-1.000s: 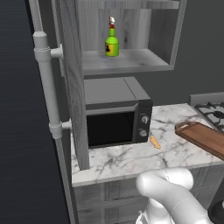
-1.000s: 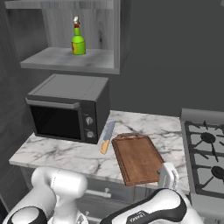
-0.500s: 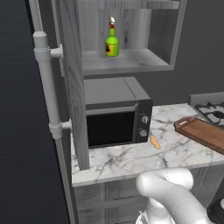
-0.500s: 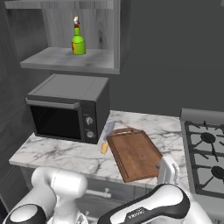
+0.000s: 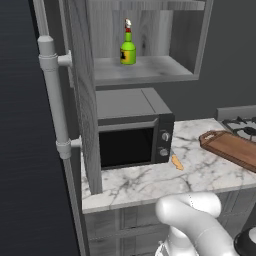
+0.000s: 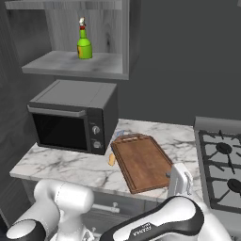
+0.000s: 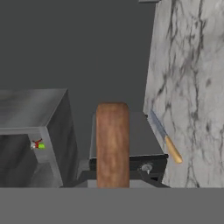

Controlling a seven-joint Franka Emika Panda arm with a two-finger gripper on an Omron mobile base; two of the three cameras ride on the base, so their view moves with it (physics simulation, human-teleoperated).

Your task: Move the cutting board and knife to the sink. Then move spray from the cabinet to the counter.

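Observation:
My gripper [image 6: 170, 176] is shut on the near right edge of the reddish-brown cutting board [image 6: 141, 162], which hovers slightly tilted over the marble counter [image 6: 61, 162] beside the stove. In the hand view the board [image 7: 112, 144] runs edge-on straight ahead. The knife [image 6: 112, 159] lies on the counter between board and microwave, orange handle toward the front; it also appears in the left base view [image 5: 177, 162] and the hand view [image 7: 165, 139]. The green spray [image 5: 128, 50] stands upright on the open shelf of the grey cabinet [image 5: 82, 100]. The sink is out of view.
A dark microwave [image 6: 75, 120] sits under the shelf niche, close to the knife. A stove [image 6: 221, 160] with black grates borders the counter on the right. The dark fridge with its long grey handle [image 5: 55, 95] stands at the left.
The board has risen and shifted back toward the microwave with my gripper, its handle end swinging nearer the knife. Knife and spray have not moved.

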